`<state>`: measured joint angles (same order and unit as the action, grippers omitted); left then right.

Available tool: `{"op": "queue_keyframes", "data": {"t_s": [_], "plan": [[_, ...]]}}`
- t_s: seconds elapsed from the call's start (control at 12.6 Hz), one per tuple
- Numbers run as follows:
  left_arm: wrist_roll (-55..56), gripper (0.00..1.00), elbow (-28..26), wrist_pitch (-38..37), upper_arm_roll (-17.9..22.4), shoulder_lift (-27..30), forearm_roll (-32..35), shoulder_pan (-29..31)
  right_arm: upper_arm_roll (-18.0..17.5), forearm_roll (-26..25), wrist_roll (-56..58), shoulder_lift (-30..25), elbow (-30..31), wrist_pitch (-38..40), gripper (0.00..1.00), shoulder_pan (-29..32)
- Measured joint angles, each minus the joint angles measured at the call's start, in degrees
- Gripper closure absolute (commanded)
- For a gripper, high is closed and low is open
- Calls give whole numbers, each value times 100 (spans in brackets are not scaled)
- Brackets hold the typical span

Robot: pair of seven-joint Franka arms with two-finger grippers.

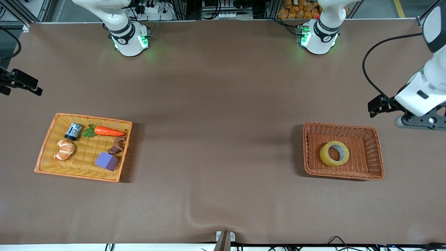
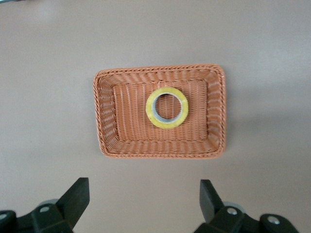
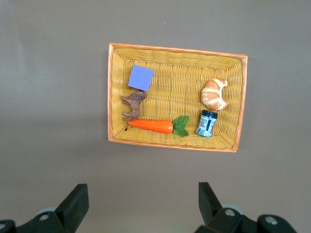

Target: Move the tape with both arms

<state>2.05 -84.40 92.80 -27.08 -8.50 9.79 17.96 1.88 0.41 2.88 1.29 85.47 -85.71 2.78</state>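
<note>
- While both my arms hang high and hold nothing, I take the table from the right arm's end across to the left arm's end, as the front view runs.
- My right gripper hovers over the table beside the yellow tray, fingers spread wide, nothing between them. This arm waits.
- That tray carries a croissant, a small dark can, a carrot, a brown figure and a purple cube. None of these is my job.
- Toward the left arm's end sits the brown basket, and the tape lies in it near the middle, propped slightly rather than dead flat, hole facing up.
- My left gripper hangs above the table just beside that basket, fingers wide apart and empty.
- I judge the roll light and stiff: the core should keep its shape under a squeeze, while the outer wound face looks smooth and could slip.
- The best hold, I think, is one finger down through the hole and one outside, pinching the ring wall; spanning the whole roll would need nearly my full opening.
- For the handover, I should grip one side of the ring so the other side stays free for my right gripper.
- The basket's walls stand well apart from the roll, so a straight descent looks clear.
</note>
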Motion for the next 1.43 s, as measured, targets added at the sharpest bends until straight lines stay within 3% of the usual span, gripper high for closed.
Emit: {"op": "queue_keyframes", "data": {"t_s": [0.08,0.32,0.4,1.43], "plan": [[0,0,0,-85,223,117,-118,-165,-12,4,0,1,0,-9,0,-1],[-1,0,0,-265,1716,312,-471,-1439,-46,8,0,1,0,-30,0,-3],[-2,0,-1,-274,1924,321,-537,-1601,-45,8,0,1,0,-30,0,-3],[2,0,-117,-620,2067,617,-877,-1645,-42,8,-1,4,2,-21,0,-3]]}}
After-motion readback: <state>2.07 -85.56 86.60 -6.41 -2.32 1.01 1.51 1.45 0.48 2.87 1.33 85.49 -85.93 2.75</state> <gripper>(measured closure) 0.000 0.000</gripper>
